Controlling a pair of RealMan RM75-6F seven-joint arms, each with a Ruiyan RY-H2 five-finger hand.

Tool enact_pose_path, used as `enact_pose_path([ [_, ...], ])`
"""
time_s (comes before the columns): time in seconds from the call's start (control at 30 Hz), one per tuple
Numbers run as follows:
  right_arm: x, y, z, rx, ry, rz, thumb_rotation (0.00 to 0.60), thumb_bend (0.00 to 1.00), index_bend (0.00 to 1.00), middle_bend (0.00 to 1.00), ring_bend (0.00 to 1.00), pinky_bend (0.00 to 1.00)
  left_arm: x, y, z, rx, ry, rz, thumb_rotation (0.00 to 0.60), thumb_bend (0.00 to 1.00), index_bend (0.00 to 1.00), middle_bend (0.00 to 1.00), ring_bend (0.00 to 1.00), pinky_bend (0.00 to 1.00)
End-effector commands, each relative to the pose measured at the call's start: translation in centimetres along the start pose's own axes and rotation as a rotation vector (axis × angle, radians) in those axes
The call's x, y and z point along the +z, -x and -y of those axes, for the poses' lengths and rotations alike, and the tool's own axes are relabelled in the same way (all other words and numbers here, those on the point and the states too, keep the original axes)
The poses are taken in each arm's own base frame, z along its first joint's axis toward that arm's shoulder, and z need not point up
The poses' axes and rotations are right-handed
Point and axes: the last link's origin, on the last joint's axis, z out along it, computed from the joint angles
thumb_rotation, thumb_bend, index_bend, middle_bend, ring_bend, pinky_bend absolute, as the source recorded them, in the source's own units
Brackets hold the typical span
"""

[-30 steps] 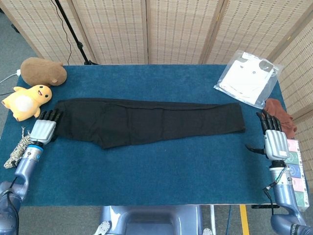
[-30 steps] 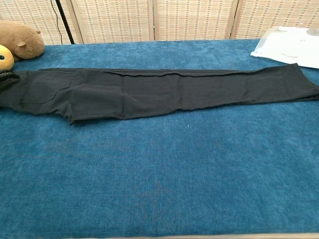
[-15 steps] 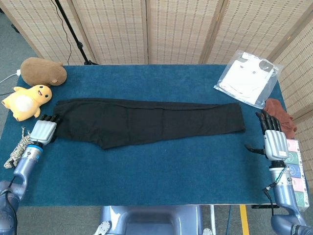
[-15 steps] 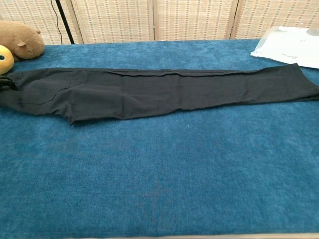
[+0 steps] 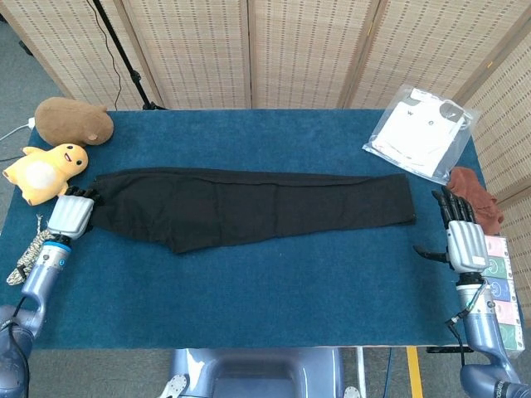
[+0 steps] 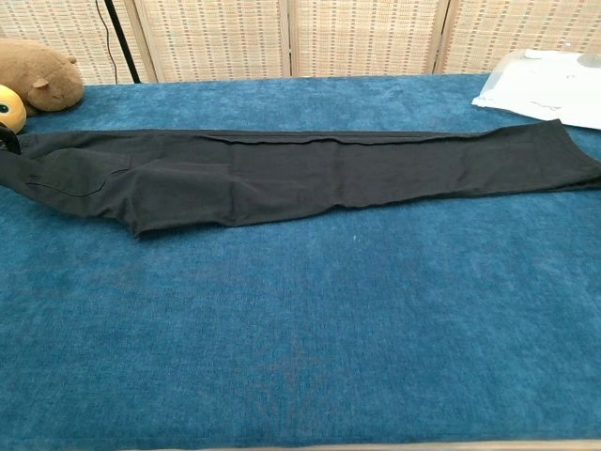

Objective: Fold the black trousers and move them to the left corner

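Black trousers (image 5: pixel 249 207) stretched flat across mid-frame, waistband pinched by left hand (image 5: pixel 70 215) at far left, right hand (image 5: pixel 465 236) empty with fingers spread at lower right, so likely to bunch or slip out if dragged one-handed.

Counted on the counter (image 5: pixel 249 290): one pair of black trousers (image 5: pixel 249 207); two plush toys, one brown (image 5: pixel 73 120), one yellow (image 5: pixel 46 170); one bagged white garment (image 5: pixel 419 133); one coiled rope (image 5: pixel 29 253).
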Motion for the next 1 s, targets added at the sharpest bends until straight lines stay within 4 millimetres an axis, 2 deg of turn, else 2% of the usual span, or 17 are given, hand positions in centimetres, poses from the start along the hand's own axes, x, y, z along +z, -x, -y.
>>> enact_pose_path([
  [0.03,0.0,0.0,0.0,0.003,-0.001,0.001,0.6,0.0,0.0,0.0,0.0,0.01,-0.3,-0.2,0.5,0.017,0.001,-0.003,0.6,0.55,0.71,0.37,0.37,0.25],
  [0.37,-0.1,0.1,0.4,0.01,-0.012,0.009,0.6,0.0,0.0,0.0,0.0,0.01,-2.7,-1.3,4.0,0.001,-0.032,-0.073,0.6,0.55,0.76,0.41,0.41,0.28],
  [0.5,-0.1,0.3,0.5,0.011,-0.018,0.016,0.6,0.0,0.0,0.0,0.0,0.01,-3.0,-2.5,4.6,-0.049,-0.041,-0.145,0.6,0.55,0.79,0.45,0.44,0.32],
  [0.73,-0.2,0.4,0.7,0.013,-0.022,0.019,0.6,0.0,0.0,0.0,0.0,0.01,-3.5,-4.7,5.2,-0.113,-0.02,-0.264,0.6,0.55,0.8,0.45,0.44,0.33],
  [1.0,-0.2,0.5,0.9,0.02,-0.028,0.024,0.6,0.0,0.0,0.0,0.0,0.01,-5.6,-6.0,6.7,-0.177,-0.023,-0.371,0.6,0.55,0.8,0.46,0.45,0.34],
])
